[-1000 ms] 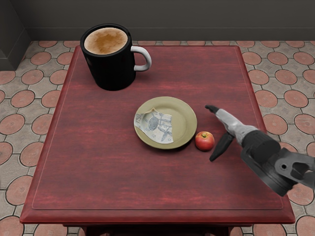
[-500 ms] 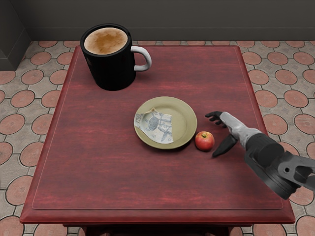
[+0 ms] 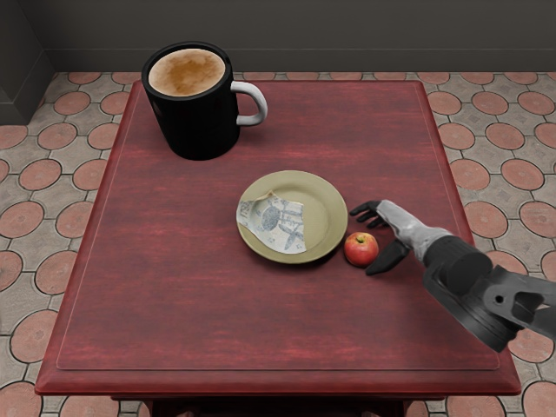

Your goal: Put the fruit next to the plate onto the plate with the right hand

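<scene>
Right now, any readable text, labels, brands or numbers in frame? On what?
None readable.
The paper on the plate carries bluish print, too blurred to read.
No markings show on the mug, apple or table.

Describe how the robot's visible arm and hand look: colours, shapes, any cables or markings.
The right arm is a bulky dark grey cylindrical housing. The right hand has a light grey metallic back and slim black fingers. No cables or markings show.
</scene>
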